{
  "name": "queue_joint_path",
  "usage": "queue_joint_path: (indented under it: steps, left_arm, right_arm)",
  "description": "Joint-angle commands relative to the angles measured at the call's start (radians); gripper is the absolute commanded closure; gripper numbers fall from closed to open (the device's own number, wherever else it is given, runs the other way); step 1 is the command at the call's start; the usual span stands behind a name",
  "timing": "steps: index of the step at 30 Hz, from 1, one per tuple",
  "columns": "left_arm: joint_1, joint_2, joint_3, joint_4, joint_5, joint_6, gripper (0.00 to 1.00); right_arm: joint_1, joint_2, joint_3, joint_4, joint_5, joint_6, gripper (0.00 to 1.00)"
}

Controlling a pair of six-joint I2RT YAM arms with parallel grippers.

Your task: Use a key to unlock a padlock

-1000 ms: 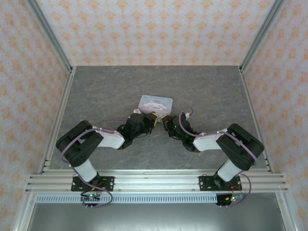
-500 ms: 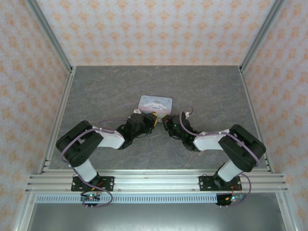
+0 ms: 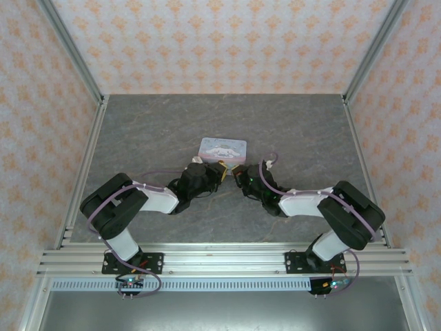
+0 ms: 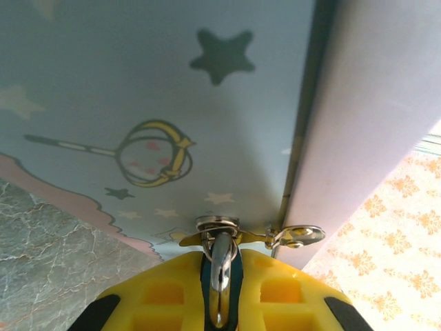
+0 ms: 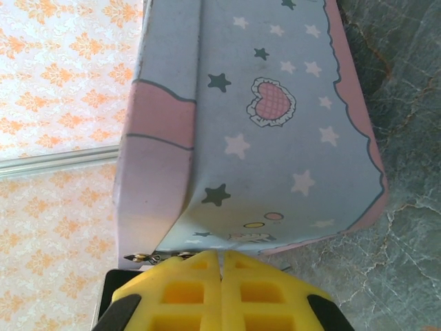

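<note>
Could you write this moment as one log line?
left tool: grips padlock at tin | right tool: shut, at tin

A: A home, or a lab?

B: A lab setup, a robot test cell. The left arm [image 3: 131, 200] and right arm [image 3: 337, 210] are bolted to an aluminium rail [image 3: 220, 261] along the near edge of the table [image 3: 158, 124].

A: The flowery wallpaper [image 3: 220, 41] looks homely, though.

B: It's only panels boxing the table on three sides, held by bare metal posts [image 3: 71, 52] rising from the far corners, with loose cables [image 3: 148, 281] at the arm bases.
</note>
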State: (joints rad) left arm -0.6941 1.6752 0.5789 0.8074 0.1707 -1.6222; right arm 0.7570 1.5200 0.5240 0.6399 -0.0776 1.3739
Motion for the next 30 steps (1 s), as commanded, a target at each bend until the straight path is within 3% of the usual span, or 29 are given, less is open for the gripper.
queue_joint_path:
  steps: [1, 30]
  left_arm:
    - [-0.010, -0.023, 0.009, -0.020, -0.023, 0.027, 1.00]
    - [-0.013, -0.020, 0.018, -0.025, -0.043, 0.016, 1.00]
  right_arm:
    - [0.008, -0.040, 0.033, 0.027, 0.006, -0.023, 1.00]
    - [0.008, -0.040, -0.025, 0.026, 0.024, 0.005, 1.00]
